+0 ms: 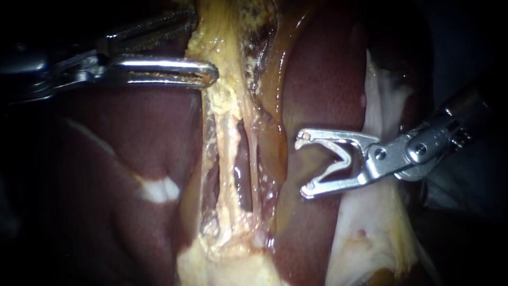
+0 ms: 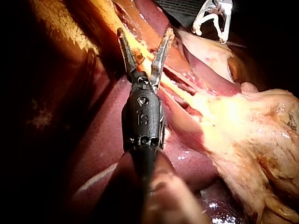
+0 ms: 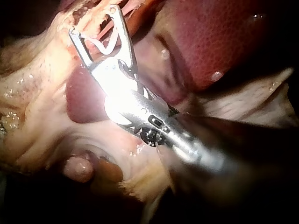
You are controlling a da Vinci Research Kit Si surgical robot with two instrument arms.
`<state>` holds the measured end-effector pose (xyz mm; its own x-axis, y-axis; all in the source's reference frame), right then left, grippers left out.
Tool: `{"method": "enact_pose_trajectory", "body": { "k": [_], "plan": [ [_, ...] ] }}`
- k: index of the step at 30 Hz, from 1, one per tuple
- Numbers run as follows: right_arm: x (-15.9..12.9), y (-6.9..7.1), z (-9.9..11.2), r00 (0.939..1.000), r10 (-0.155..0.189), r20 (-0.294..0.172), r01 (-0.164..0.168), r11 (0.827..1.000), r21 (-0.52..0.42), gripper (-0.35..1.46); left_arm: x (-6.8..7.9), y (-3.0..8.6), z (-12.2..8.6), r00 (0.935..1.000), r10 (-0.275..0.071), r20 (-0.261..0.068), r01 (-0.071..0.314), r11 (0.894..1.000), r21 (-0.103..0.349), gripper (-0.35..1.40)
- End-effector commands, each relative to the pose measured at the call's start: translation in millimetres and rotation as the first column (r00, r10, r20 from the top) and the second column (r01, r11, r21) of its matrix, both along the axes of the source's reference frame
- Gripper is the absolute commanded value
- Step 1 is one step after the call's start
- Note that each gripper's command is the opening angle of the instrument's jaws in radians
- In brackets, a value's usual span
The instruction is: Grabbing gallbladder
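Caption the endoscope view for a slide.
Left instrument and right instrument, jaws open, flank yellowish tissue strands on the liver.

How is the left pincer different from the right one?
The left instrument has a long, straight, toothed pincer; the right instrument has a short one with hooked tips. The left one sits at the yellowish tissue; the right one hangs over the dark red liver. Both have open jaws, the left gripping nothing, the right holding a whitish V-shaped clip.
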<state>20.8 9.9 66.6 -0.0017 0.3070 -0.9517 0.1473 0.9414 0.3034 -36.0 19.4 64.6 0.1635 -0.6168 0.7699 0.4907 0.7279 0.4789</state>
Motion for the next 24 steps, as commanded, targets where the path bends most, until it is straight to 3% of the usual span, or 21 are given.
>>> {"method": "enact_pose_trajectory", "body": {
  "k": [1, 4, 14, 17, 19, 24],
  "plan": [
    [0.0, 0.0, -0.1, 1.0000, -0.001, 0.000, 0.001, 1.000, 0.000, 0.57, 0.0, 0.0, 0.1, 1.0000, -0.001, -0.004, 0.001, 1.000, 0.005, 0.52],
    [0.0, 0.0, -0.1, 1.0000, -0.001, -0.001, 0.001, 1.000, 0.000, 0.57, 0.0, -0.2, 0.5, 0.9999, 0.004, -0.014, -0.004, 1.000, 0.026, 0.39],
    [0.0, 0.0, -0.1, 1.0000, -0.001, -0.001, 0.001, 1.000, 0.000, 0.57, 0.1, -0.5, 1.5, 0.9988, 0.021, -0.044, -0.019, 0.999, 0.036, 0.12],
    [0.0, 0.0, -0.1, 1.0000, 0.000, -0.001, 0.000, 1.000, 0.000, 0.57, 0.3, -0.4, 1.6, 0.9982, 0.025, -0.054, -0.022, 0.999, 0.047, -0.08],
    [0.0, 0.0, -0.1, 1.0000, -0.001, -0.001, 0.001, 1.000, 0.000, 0.57, 0.5, -0.4, 1.7, 0.9979, 0.027, -0.060, -0.024, 0.998, 0.055, -0.35],
    [0.0, -0.1, -0.2, 1.0000, -0.001, -0.001, 0.001, 1.000, 0.000, 0.57, 1.0, -0.4, 1.7, 0.9971, 0.031, -0.070, -0.026, 0.997, 0.067, -0.35]
  ]
}}
